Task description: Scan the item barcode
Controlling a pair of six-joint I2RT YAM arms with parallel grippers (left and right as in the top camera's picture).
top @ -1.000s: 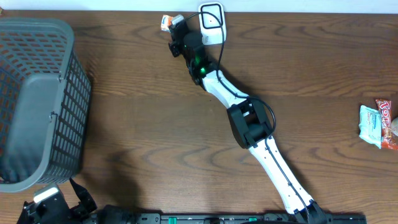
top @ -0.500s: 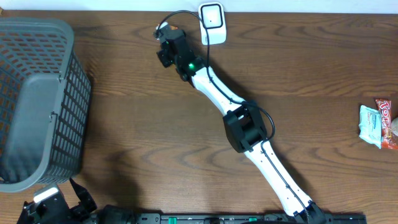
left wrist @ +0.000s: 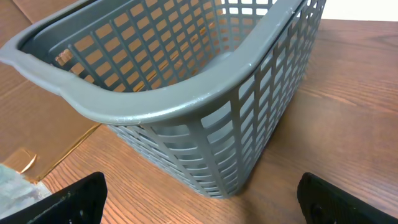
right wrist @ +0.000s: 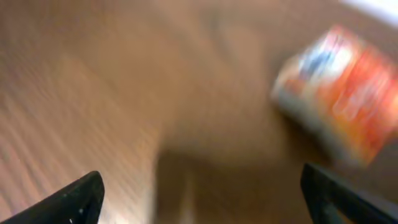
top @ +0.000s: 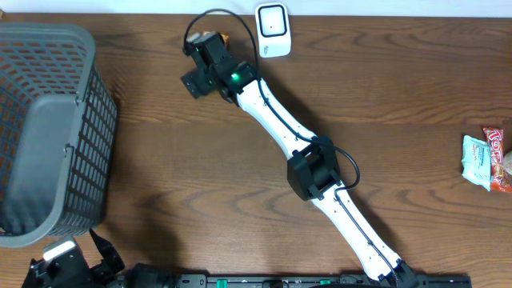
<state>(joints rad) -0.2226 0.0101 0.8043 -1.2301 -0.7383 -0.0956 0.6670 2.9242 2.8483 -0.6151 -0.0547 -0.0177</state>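
Observation:
The item, a small orange and white packet (right wrist: 339, 93), shows blurred at the upper right of the right wrist view, apart from the fingers. In the overhead view only an orange corner of the item (top: 226, 37) peeks out beside the gripper head. My right gripper (top: 198, 60) is at the far side of the table, left of the white scanner (top: 272, 20). The right gripper (right wrist: 202, 196) is open, with only bare wood between its fingers. My left gripper (left wrist: 199, 199) is open at the near left, facing the grey basket (left wrist: 186, 106).
The grey mesh basket (top: 48, 48) fills the left side of the table. Two snack packets (top: 484, 160) lie at the right edge. The right arm stretches diagonally across the table's middle.
The right arm has swung left, away from the scanner. Its gripper, shut on the item a second ago, has opened and the item is now free of the fingers.

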